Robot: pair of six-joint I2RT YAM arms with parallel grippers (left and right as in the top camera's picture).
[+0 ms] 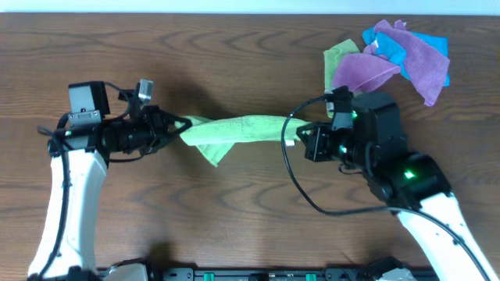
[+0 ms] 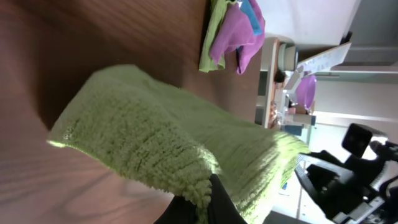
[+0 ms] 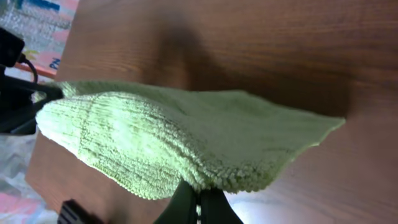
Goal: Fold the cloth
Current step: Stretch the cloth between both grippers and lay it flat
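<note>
The lime-green cloth (image 1: 238, 130) hangs stretched between both grippers above the wooden table, bunched into a band with a flap drooping at its lower left. My left gripper (image 1: 184, 126) is shut on the cloth's left end; in the left wrist view the cloth (image 2: 161, 143) fills the middle, its edge pinched between the black fingertips (image 2: 224, 205). My right gripper (image 1: 297, 134) is shut on the right end. The right wrist view has the cloth (image 3: 180, 140) spread wide, clamped by the dark fingers (image 3: 186, 205) at the bottom.
A pile of other cloths lies at the table's back right: purple (image 1: 406, 55), blue (image 1: 394, 51) and duller green (image 1: 340, 58). The same pile (image 2: 233, 34) appears at the top of the left wrist view. A black cable (image 1: 293, 176) loops over the right arm.
</note>
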